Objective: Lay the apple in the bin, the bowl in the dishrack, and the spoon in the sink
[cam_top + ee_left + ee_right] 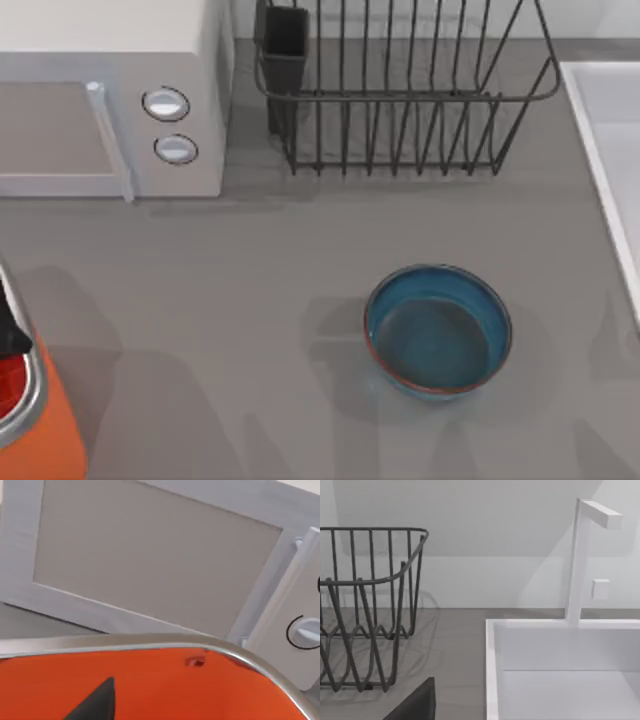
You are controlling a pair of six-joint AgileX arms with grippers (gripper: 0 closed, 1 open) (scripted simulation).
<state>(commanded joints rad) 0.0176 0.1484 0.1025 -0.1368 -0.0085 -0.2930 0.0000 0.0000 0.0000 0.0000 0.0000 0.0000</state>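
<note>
The bin (45,440) stands at the surface's (250,300) left edge, something red inside, perhaps the apple. The dishrack (400,100) sits at the back, the sink (610,150) on the right, the microwave (110,100) back left. The bowl (438,332) rests upright in front of the dishrack. The left tool (8,325) hangs over the bin; whether it is spread I cannot tell.
</note>
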